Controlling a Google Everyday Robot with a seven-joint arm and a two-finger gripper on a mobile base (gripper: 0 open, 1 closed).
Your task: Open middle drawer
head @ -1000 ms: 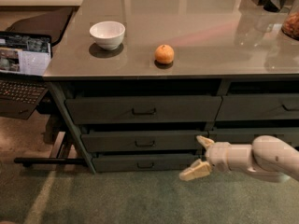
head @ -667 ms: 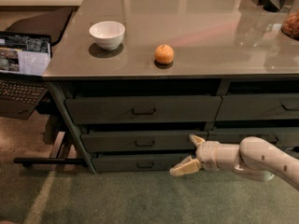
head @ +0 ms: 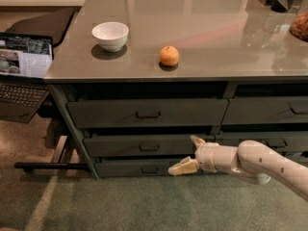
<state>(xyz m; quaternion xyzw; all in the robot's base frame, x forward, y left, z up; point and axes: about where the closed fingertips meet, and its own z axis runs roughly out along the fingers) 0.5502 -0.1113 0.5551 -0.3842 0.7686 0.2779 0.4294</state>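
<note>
Low in front of the drawer stack, the white two-finger gripper [head: 186, 154] on its pale arm reaches in from the right, fingers spread wide and holding nothing. It hangs right of the small dark loop handle [head: 149, 147] of the dark grey-green middle drawer [head: 125, 146], the second of three fronts under the glossy grey tabletop [head: 216, 32]. A white bowl [head: 110, 35] and an orange fruit [head: 169, 56] sit above.

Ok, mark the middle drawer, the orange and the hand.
middle drawer [head: 115, 146]: camera view, left half of its front panel.
orange [head: 169, 56]: camera view, its centre.
hand [head: 184, 154]: camera view, between its open fingertips, before the drawer's right end.
</note>
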